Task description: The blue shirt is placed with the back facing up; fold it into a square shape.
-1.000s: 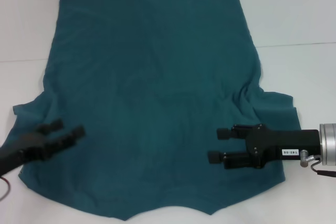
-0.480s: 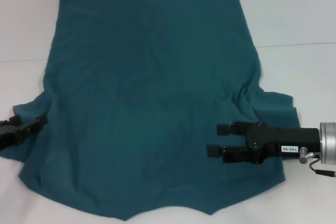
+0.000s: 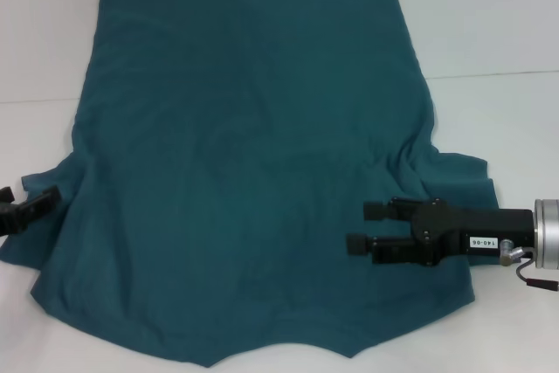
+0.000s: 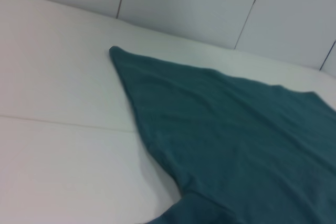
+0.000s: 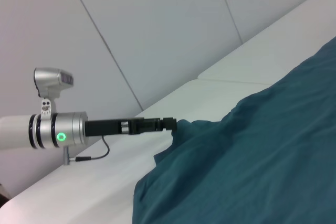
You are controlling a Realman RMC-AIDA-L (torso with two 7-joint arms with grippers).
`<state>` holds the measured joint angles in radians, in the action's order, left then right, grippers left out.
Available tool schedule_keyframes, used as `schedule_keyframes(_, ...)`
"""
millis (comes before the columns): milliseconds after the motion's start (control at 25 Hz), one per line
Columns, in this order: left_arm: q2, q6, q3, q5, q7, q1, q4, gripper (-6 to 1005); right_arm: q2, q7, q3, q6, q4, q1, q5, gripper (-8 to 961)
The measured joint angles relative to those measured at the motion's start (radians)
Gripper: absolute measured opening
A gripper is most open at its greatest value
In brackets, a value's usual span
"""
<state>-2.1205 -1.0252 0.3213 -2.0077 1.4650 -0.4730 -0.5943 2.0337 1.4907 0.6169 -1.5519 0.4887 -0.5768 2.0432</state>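
Right arm comes in horizontal from the tabletop's right edge, low over the cloth. Right pincer (image 3: 360, 226) sits above the blue shirt (image 3: 249, 163) near its right sleeve, fingers (image 3: 377, 210) parallel and wide open, nothing between them. Can't tell if the tips touch the fabric.

Left arm is at the tabletop's left edge. Left pincer (image 3: 26, 204) is at the tip of the shirt's left sleeve. In the right wrist view the left pincer (image 5: 169, 125) sits right at the sleeve edge, where the cloth rises to a small peak against it. Looks like contact, but the fingers are open, not closed on the sleeve. The left wrist view doesn't show its own fingers.

One shirt, spread flat across the middle of the white tabletop (image 3: 489, 32), plain side up, no lettering visible. Straight hem towards the far edge, sleeves out to the left and right edges, neck end at the near edge. Wrinkles bunch where the right sleeve meets the body. Not folded yet.

Two arms, two pincers, one garment. A seam line in the tabletop runs left-right under the shirt.
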Motion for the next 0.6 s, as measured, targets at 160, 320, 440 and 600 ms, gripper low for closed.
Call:
schedule_keyframes(160,-0.004,0.023,0.029,-0.001,-0.014,0.0,0.005,888,0.0,0.0,-0.017,0.001,0.0,0.0,0.0,911)
schedule_keyframes(320,-0.012,0.047,0.078,-0.003,-0.015,0.0,0.006,887,-0.002,0.0,-0.021,0.0,0.0,0.0,0.0,911)
schedule_keyframes(440,-0.015,0.048,0.108,-0.003,-0.015,0.0,0.006,887,-0.002,0.0,-0.022,0.001,0.0,0.0,0.0,912)
schedule_keyframes(600,-0.016,0.049,0.113,-0.004,-0.013,-0.001,0.005,887,0.0,0.0,-0.022,0.001,0.0,0.0,0.0,912)
